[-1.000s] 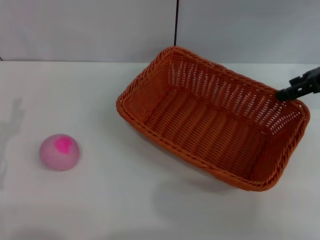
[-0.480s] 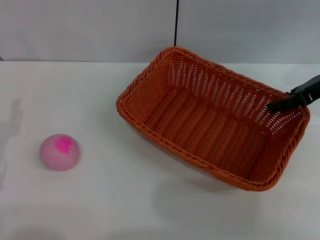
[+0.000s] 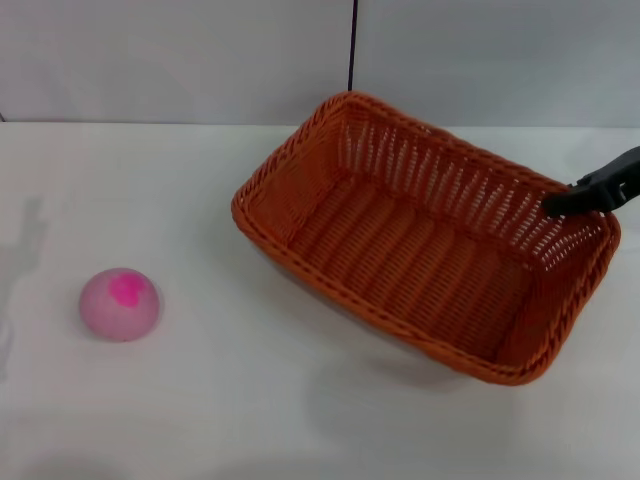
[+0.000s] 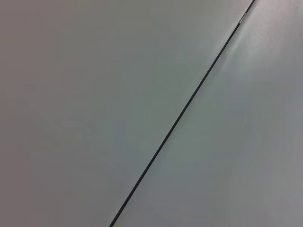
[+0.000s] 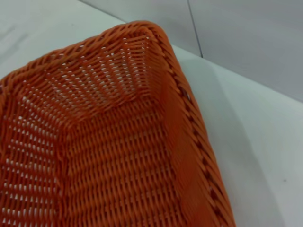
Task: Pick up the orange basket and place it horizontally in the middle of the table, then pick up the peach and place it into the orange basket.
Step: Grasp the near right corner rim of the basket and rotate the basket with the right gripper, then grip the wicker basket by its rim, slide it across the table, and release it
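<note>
The orange basket (image 3: pixel 420 260) lies at an angle on the right half of the white table (image 3: pixel 200 400), empty, its long side running from far left to near right. My right gripper (image 3: pixel 560 203) reaches in from the right edge, a dark finger over the basket's far right rim, closing on it. The right wrist view looks down into the basket (image 5: pixel 118 156) along its weave and one corner. The peach (image 3: pixel 120 304), pale pink with a magenta blotch, rests on the table at the near left, well apart from the basket. My left gripper is out of view.
A grey wall with a dark vertical seam (image 3: pixel 352 45) stands behind the table. The left wrist view holds only that wall and the seam (image 4: pixel 180 118). Bare tabletop (image 5: pixel 255 142) lies beside the basket.
My right gripper dipped from above the rim down onto the basket's right end. The basket stayed in place. The peach stayed put.
</note>
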Robot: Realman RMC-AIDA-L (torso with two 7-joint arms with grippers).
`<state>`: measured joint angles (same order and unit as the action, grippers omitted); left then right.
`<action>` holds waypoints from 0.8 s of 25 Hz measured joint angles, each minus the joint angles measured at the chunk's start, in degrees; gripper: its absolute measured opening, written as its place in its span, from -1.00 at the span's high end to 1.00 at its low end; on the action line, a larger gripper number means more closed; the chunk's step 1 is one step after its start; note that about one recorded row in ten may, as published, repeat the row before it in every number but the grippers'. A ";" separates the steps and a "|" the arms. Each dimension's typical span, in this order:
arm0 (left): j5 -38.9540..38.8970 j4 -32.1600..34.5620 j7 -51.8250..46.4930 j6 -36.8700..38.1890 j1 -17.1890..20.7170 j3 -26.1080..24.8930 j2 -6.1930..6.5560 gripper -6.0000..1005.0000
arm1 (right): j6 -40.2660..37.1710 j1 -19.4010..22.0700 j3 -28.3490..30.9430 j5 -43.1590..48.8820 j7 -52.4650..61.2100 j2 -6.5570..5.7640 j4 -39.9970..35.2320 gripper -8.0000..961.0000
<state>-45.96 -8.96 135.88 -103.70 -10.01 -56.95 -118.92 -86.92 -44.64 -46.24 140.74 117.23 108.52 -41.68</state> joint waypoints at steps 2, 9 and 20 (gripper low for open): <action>0.00 0.00 0.00 0.00 0.00 0.00 0.00 -0.49 | -0.04 0.12 0.04 -0.29 -0.05 -0.04 -0.44 0.48; 0.00 0.00 0.00 -0.01 0.55 -0.07 0.00 -0.49 | -3.54 3.97 0.06 -11.50 -3.66 0.06 -8.48 0.65; 0.00 0.00 0.00 0.23 0.57 -0.09 0.00 -0.49 | -12.50 4.72 0.21 -20.19 -16.33 -0.68 -12.25 0.62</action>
<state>-45.97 -8.96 135.88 -103.47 -9.44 -57.04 -118.91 -99.41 -39.92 -46.03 120.55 100.90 107.84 -53.93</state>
